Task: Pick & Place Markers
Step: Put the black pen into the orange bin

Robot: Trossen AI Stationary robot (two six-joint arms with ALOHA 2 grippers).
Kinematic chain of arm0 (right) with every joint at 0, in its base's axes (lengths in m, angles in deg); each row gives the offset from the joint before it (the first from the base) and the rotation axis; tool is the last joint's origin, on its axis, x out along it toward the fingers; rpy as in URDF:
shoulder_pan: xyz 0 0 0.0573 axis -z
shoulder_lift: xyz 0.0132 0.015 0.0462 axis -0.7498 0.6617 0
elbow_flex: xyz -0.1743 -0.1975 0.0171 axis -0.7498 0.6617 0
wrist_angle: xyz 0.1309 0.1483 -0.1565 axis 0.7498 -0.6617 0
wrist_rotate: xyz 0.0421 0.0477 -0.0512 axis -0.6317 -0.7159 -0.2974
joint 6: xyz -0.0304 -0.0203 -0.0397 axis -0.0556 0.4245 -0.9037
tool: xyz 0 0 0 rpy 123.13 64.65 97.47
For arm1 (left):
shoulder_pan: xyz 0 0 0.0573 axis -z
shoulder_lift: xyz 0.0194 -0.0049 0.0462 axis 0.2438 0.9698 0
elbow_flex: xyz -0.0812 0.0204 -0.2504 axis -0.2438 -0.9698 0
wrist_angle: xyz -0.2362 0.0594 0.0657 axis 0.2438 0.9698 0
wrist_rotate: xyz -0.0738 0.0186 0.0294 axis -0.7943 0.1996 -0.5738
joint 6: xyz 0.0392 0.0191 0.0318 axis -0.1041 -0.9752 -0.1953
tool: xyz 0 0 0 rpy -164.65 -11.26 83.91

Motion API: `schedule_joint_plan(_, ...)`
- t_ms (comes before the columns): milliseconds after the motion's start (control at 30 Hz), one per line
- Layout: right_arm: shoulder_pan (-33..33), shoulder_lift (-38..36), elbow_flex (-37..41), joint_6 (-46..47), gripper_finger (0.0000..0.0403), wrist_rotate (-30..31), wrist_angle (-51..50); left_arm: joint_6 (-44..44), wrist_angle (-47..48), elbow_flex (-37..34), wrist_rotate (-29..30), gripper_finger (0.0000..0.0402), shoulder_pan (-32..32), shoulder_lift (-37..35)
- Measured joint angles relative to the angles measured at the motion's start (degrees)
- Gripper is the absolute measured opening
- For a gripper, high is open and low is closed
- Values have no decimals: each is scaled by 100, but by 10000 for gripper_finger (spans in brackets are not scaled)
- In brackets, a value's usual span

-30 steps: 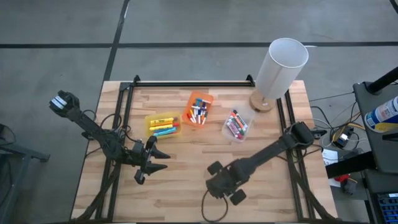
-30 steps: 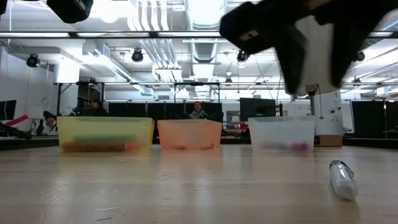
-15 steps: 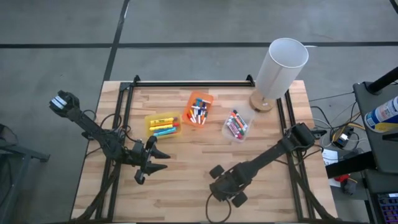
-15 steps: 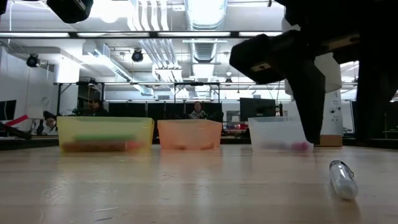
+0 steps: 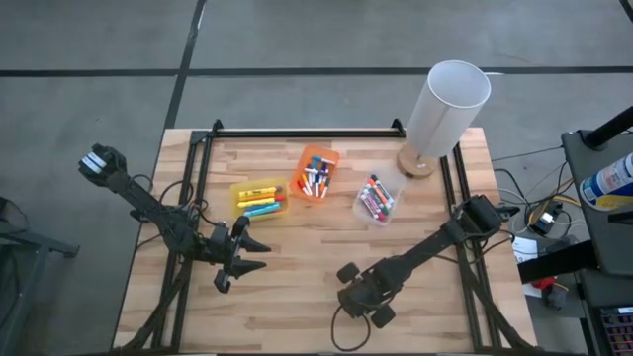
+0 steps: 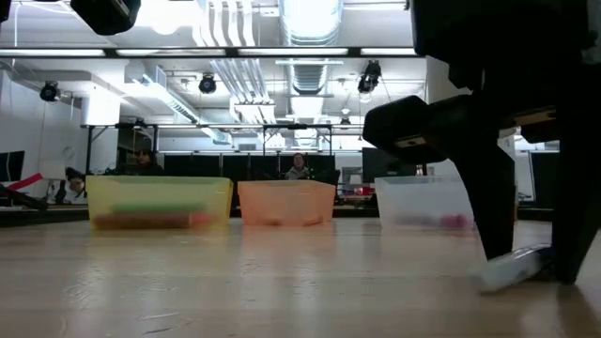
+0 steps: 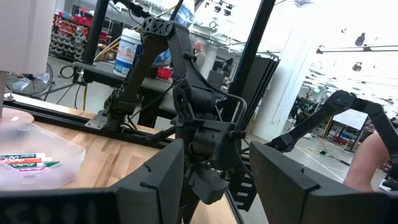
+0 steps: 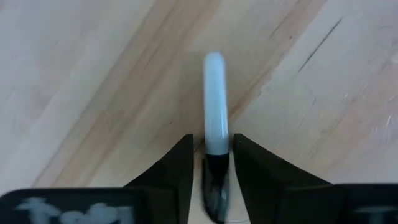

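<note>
Lowered since the earlier frame, the right tool [image 8: 210,163] now straddles the white marker [image 8: 215,106] lying on the surface [image 5: 297,257], fingers narrowing but not visibly clamped, so pickup seems imminent; left tool [image 5: 259,253] waits, apart.

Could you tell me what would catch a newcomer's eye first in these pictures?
Probably the right tool down at the table's near edge, its fingers on either side of a white marker lying on the wood. Next, three small bins of markers: yellow, orange and clear, mid-table.
</note>
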Motion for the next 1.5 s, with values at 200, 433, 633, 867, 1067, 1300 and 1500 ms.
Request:
schedule_joint_plan(200, 38, -5, 23, 200, 47, 158, -2, -1, -5, 0, -1, 179, -1, 0)
schedule_joint_plan(433, 231, -1, -140, 172, 27, 554, -140, 1, -9, 0, -1, 179, -1, 0)
schedule_joint_plan(633, 665, -134, -678, -252, 28, 1591, -608, 1, -6, 0, 0, 179, 0, 0)
schedule_joint_plan(867, 1698, -666, -814, -705, 28, 2600, -482, 1, 6, 0, -1, 179, -1, 0)
schedule_joint_plan(1067, 2876, -1045, -827, -562, 28, 2505, -4, 1, 79, 0, 1, 179, 0, 0)
schedule_joint_plan(1300, 4022, -1000, -833, 40, 28, 1601, 573, 0, 131, 0, -1, 179, -1, 0)
schedule_joint_plan(1500, 4499, -659, -840, 289, 29, 1040, 729, -1, 172, 0, -1, 179, -1, 0)
